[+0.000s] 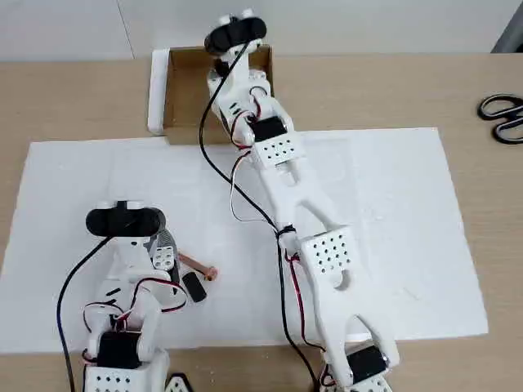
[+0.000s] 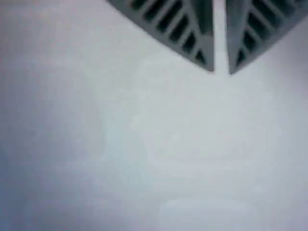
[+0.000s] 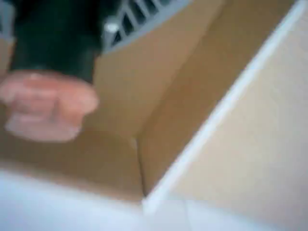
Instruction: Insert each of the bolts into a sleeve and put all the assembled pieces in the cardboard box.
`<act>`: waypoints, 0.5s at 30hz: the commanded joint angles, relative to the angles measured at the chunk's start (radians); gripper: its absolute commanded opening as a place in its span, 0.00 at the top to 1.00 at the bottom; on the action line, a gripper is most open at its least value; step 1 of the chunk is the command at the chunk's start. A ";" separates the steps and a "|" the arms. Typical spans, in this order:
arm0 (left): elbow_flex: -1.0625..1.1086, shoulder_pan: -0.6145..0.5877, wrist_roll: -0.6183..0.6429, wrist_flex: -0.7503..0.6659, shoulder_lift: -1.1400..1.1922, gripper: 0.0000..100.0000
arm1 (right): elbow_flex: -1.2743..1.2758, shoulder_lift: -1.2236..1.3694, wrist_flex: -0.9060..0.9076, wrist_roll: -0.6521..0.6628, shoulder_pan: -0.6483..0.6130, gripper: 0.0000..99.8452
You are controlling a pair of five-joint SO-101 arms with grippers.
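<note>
Right wrist view has a black sleeve (image 3: 53, 43) up close with the pinkish head of a bolt (image 3: 48, 106) sticking out of its lower end, so this pair is already put together. It hangs above the brown floor of the cardboard box (image 3: 192, 72), near an inside corner. The right gripper (image 1: 230, 65) has hold of this piece: one grey ribbed finger (image 3: 137, 17) lies against the sleeve, and the other finger shows in part on its other side. From the high view that arm stretches across the white sheet (image 1: 384, 188) from the near edge of the table (image 1: 65, 90), with its end over the box at the far edge. A second, loose bolt (image 1: 197, 265), copper in colour, lies flat on the sheet just beside the left arm's end. A second, loose black sleeve (image 1: 194, 287) lies just beside it on the side nearer that arm's base; whether the two touch cannot be told. The left gripper (image 2: 222, 67) is closed down to a thin slit with nothing in it and sits low over bare sheet, the loose bolt and sleeve off to one side of it rather than between its fingers. By count: two bolts, two sleeves, one of each joined and one of each loose, one box and two arms. One pair of scissors (image 1: 502, 118) lies on the table well apart, past the sheet's far right corner.
</note>
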 commanded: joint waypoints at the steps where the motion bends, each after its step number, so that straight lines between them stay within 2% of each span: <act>1: -0.008 -0.005 0.000 0.005 -0.012 0.99 | -0.092 0.013 0.002 -0.005 -0.002 1.00; 8: -0.008 -0.005 0.000 0.005 -0.012 0.99 | -0.098 0.038 0.008 -0.005 -0.002 1.00; 15: -0.008 -0.005 0.000 0.005 -0.012 0.99 | -0.098 0.038 0.122 -0.005 -0.001 0.99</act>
